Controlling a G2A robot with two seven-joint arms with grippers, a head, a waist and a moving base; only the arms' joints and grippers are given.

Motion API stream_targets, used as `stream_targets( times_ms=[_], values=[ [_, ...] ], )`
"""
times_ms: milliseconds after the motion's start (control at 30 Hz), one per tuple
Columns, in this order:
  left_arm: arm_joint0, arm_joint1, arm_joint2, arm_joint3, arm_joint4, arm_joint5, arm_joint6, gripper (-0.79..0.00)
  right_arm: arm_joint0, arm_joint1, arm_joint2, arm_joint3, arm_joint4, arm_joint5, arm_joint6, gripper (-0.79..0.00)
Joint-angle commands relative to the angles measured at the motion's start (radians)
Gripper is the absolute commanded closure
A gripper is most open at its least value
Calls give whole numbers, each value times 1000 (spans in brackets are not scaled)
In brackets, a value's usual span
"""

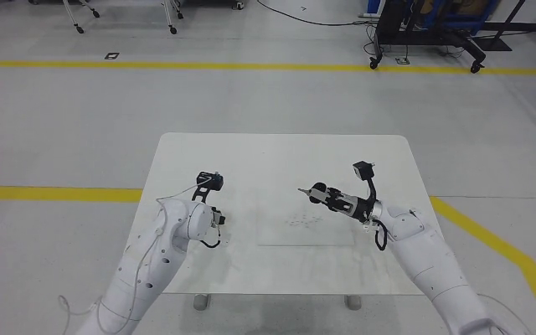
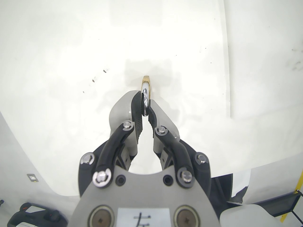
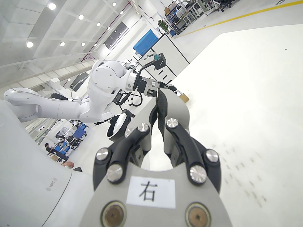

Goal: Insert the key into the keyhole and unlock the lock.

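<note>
A brass padlock (image 2: 147, 80) hangs by its silver shackle (image 2: 144, 95) from my left gripper (image 2: 146, 106), which is shut on the shackle a little above the white table (image 1: 276, 159). In the top view the left gripper (image 1: 217, 219) is at the table's left side. My right gripper (image 1: 311, 193) is right of centre, raised and pointing left toward the lock. It is shut on a thin silver key (image 1: 301, 191) whose tip sticks out. In the right wrist view the right gripper (image 3: 158, 93) hides the key, and beyond it are the left gripper (image 3: 173, 89) and the padlock (image 3: 184, 97).
A pale sheet (image 1: 306, 233) with small dark marks lies on the table near the front, between the arms. The table's left edge (image 1: 149, 197) is close to the left arm. Yellow floor lines (image 1: 251, 65) and wheeled frames stand beyond the table.
</note>
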Motion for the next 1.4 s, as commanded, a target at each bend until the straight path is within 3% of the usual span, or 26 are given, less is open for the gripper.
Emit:
stream_targets(
  times_ms=[0, 233, 333, 500, 733, 767, 1133, 1367],
  values=[
    [-2, -2, 2, 6, -5, -6, 4, 0, 0, 0, 0, 0, 0, 0, 0, 0],
    [-5, -6, 3, 23, -8, -15, 10, -86, 0, 0, 0, 0, 0, 0, 0, 0],
    [-6, -8, 2, 25, -9, -17, 10, -182, 0, 0, 0, 0, 0, 0, 0, 0],
    [-6, -10, -2, 23, -2, -16, 17, -240, 0, 0, 0, 0, 0, 0, 0, 0],
    [-17, -18, 10, 50, -8, -23, 30, -203, 0, 0, 0, 0, 0, 0, 0, 0],
    [-21, -19, 13, 54, -3, -25, 33, 0, 0, 0, 0, 0, 0, 0, 0, 0],
    [-3, -19, -2, 39, 18, -31, 49, 0, 0, 0, 0, 0, 0, 0, 0, 0],
    [56, -17, -62, 8, -102, -89, 187, 0, 0, 0, 0, 0, 0, 0, 0, 0]
  ],
)
